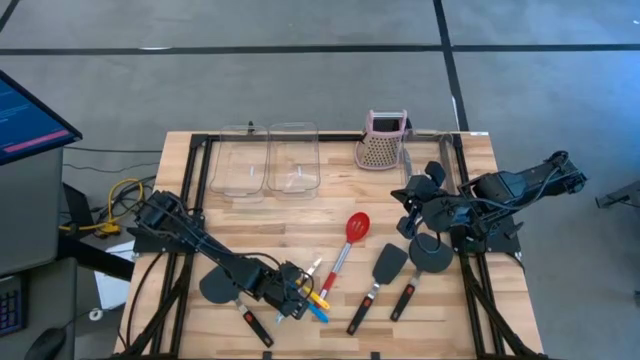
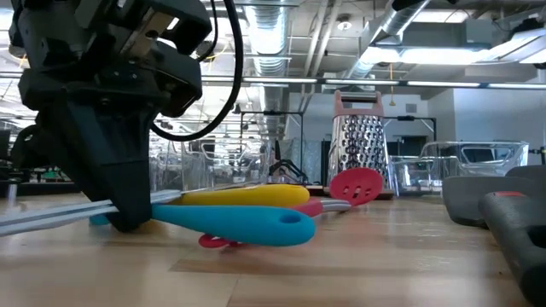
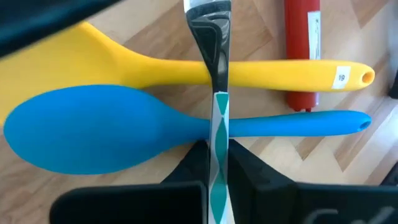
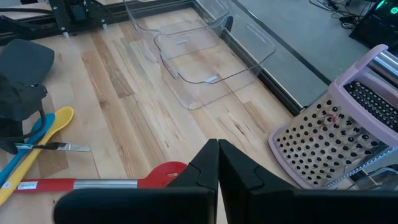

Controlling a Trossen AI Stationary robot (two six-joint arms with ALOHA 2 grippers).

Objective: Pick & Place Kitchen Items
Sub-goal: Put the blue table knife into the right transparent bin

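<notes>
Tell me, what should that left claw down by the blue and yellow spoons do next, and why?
Probably lift straight up a little. The left claw has shut on the thin utensil with a white-and-teal handle, which lies across the blue spoon and yellow spoon. Rising first should free the utensil without dragging the spoons over the table. The right claw waits shut near the red spoon.

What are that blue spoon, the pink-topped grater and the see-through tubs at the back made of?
Blue spoon: probably silicone or soft plastic, matte, one smooth piece. Grater: shiny perforated metal, likely steel, with a pink plastic top. Tubs: clear glossy plastic, judging by their transparent walls.
</notes>
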